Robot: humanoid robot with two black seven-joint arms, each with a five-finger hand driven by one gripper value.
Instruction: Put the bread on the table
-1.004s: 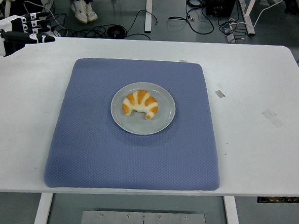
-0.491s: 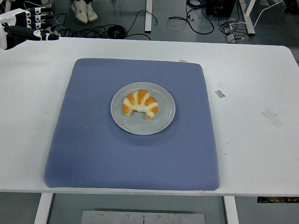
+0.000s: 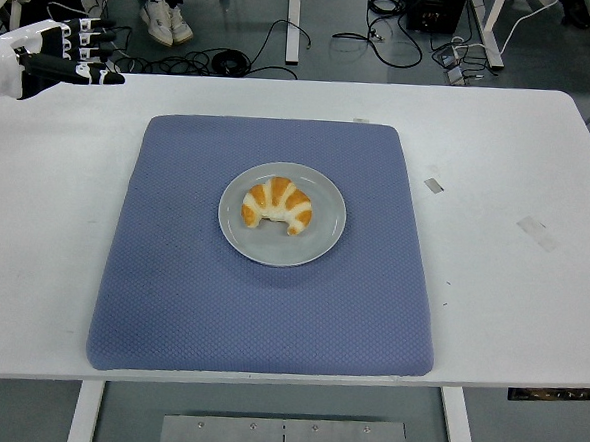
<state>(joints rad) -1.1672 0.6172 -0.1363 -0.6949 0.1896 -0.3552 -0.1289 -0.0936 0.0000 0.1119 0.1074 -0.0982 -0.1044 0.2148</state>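
Observation:
A golden croissant (image 3: 277, 205) lies on a round grey plate (image 3: 324, 233) in the middle of a blue mat (image 3: 260, 309) on the white table (image 3: 511, 294). My left hand (image 3: 80, 53) is at the far left, above the table's back left corner, well away from the croissant. Its fingers are stretched out towards the right and hold nothing. My right arm is out of view.
Two strips of tape (image 3: 433, 184) (image 3: 539, 232) lie on the table right of the mat. Beyond the table's far edge are cables on the floor (image 3: 225, 61) and a person's shoes (image 3: 165, 20).
My left hand has moved a little to the right and forward over the table's back left corner. The croissant and plate have not moved.

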